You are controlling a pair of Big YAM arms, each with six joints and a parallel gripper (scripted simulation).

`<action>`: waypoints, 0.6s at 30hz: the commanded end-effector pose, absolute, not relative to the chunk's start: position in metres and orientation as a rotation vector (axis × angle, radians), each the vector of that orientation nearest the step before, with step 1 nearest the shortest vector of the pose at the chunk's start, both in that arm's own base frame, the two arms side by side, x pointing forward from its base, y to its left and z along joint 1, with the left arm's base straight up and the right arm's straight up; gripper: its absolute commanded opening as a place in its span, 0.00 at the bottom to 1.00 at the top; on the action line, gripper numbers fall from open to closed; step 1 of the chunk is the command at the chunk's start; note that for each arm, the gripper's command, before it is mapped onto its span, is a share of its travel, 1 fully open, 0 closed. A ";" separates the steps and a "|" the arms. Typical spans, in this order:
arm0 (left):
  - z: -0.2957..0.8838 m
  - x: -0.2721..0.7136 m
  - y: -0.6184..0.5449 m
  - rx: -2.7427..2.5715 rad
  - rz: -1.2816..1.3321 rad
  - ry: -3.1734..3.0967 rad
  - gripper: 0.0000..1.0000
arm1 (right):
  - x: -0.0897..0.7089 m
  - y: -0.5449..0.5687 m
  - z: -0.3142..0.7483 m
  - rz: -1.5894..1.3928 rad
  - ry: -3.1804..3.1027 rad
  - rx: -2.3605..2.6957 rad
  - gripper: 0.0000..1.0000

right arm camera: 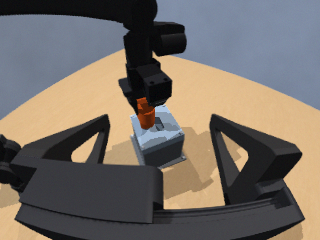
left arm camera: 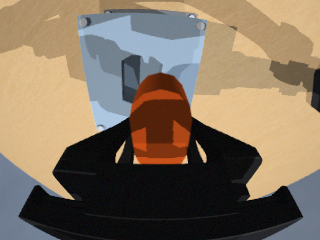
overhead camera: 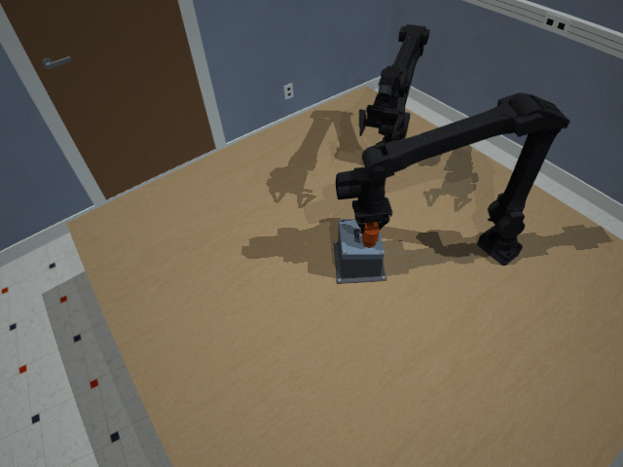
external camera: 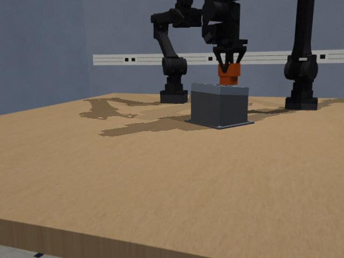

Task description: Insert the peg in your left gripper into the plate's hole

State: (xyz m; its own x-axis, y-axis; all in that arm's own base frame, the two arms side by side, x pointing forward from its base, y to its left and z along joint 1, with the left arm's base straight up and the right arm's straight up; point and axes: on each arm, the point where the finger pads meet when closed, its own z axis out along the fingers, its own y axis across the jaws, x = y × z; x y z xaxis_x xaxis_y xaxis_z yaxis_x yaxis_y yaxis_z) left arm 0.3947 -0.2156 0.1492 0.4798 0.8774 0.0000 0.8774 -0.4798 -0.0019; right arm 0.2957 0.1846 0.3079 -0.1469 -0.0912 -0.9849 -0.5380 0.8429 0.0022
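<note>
door [overhead camera: 115, 90]: brown, grey handle | blue wall [overhead camera: 251, 60] [external camera: 133, 80] [right arm camera: 240, 45]: right of door in top view | outlet [overhead camera: 288, 90]: right of door, low | speckled floor [overhead camera: 30, 392] [external camera: 16, 251]: below door, red and dark squares
</note>
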 end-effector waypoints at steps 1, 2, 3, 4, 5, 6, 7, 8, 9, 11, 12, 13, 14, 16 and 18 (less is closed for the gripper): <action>0.162 0.402 -0.220 -2.729 -0.027 -1.617 0.46 | 0.273 0.194 0.298 0.451 1.686 -0.537 1.00; 0.162 0.403 -0.220 -2.730 -0.027 -1.617 0.46 | 0.269 0.196 0.295 0.457 1.686 -0.546 1.00; 0.162 0.403 -0.220 -2.730 -0.028 -1.617 0.46 | 0.267 0.197 0.292 0.462 1.685 -0.552 1.00; 0.163 0.403 -0.220 -2.730 -0.028 -1.617 0.46 | 0.265 0.198 0.309 0.474 1.656 -0.549 1.00; 0.163 0.403 -0.220 -2.730 -0.028 -1.618 0.46 | 0.264 0.199 0.309 0.475 1.655 -0.550 1.00; 0.163 0.403 -0.220 -2.731 -0.029 -1.618 0.46 | 0.267 0.201 0.307 0.475 1.656 -0.551 1.00; 0.163 0.403 -0.220 -2.731 -0.029 -1.618 0.46 | 0.268 0.199 0.308 0.469 1.657 -0.544 1.00; 0.163 0.403 -0.220 -2.731 -0.029 -1.618 0.46 | 0.268 0.199 0.308 0.469 1.657 -0.544 1.00; 0.163 0.403 -0.220 -2.731 -0.029 -1.618 0.46 | 0.268 0.199 0.308 0.469 1.657 -0.544 1.00; 0.163 0.403 -0.221 -2.731 -0.029 -1.618 0.23 | 0.269 0.198 0.308 0.468 1.657 -0.542 1.00; 0.163 0.403 -0.221 -2.731 -0.029 -1.618 0.12 | 0.269 0.198 0.308 0.468 1.657 -0.542 1.00; 0.163 0.403 -0.221 -2.731 -0.029 -1.618 0.01 | 0.269 0.198 0.308 0.468 1.657 -0.542 1.00; 0.163 0.403 -0.221 -2.731 -0.029 -1.618 0.12 | 0.269 0.198 0.308 0.468 1.657 -0.542 1.00; 0.186 0.408 -0.223 -2.758 -0.059 -1.634 0.35 | 0.269 0.198 0.308 0.468 1.657 -0.542 1.00; 0.193 0.408 -0.223 -2.758 -0.059 -1.634 0.40 | 0.269 0.198 0.308 0.468 1.657 -0.542 1.00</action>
State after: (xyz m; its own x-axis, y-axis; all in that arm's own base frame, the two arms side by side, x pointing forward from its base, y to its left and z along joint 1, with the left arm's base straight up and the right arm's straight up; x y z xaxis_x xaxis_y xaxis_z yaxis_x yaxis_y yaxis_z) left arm 0.3923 -0.2143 0.1493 0.4795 0.8775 0.0000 0.8775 -0.4795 -0.0128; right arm 0.2655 0.1967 0.2829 -0.1545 -0.1157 -0.9812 -0.5961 0.8029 -0.0008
